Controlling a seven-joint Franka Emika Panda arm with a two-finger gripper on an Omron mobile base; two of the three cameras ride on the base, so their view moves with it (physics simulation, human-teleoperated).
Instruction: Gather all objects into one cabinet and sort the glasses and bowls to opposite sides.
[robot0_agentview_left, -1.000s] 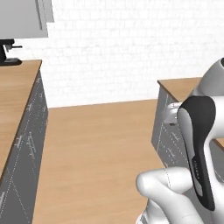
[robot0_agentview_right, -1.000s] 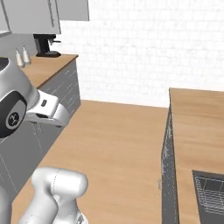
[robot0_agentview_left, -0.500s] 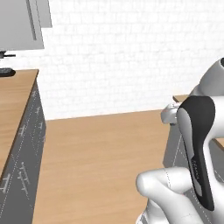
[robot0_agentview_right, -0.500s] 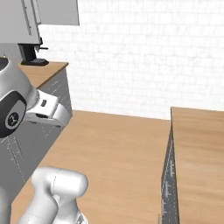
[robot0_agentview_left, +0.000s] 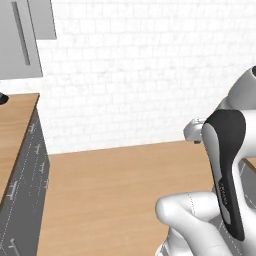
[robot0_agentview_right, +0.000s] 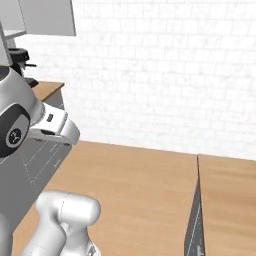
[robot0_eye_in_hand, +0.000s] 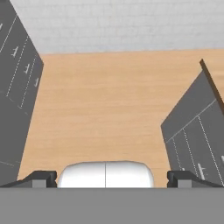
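**A:** Where do the cups and bowls stand right now?

**B:** I can't place any of them from here. What can be made out of the task's things is the cabinet (robot0_agentview_left: 22, 45), a grey door with a long bar handle high on the left wall in the left base view. In the right base view a grey cabinet (robot0_agentview_right: 47, 17) hangs above a dark coffee machine (robot0_agentview_right: 17, 57) that sits on the wooden desk (robot0_agentview_right: 47, 89).

**A:** And the pincer?

**B:** The pincer (robot0_eye_in_hand: 105, 177) is spread wide with nothing between its tips. In the hand view the two dark fingertips (robot0_eye_in_hand: 41, 177) sit far apart, looking down at bare wooden floor (robot0_eye_in_hand: 105, 105) between two runs of grey drawer fronts (robot0_eye_in_hand: 17, 87).

**A:** Why hold it like that over bare floor?

**B:** My reading is that the arm is tucked in close to the body for travel, jaws ready for a first pickup. The base faces the white brick wall (robot0_agentview_left: 140, 65) down the aisle, with a desk (robot0_agentview_left: 15, 120) on the left, so it seems to be between stations.

**A:** So how far along?

**B:** Early, I'd judge, with nothing gripped and no cup or bowl within reach.
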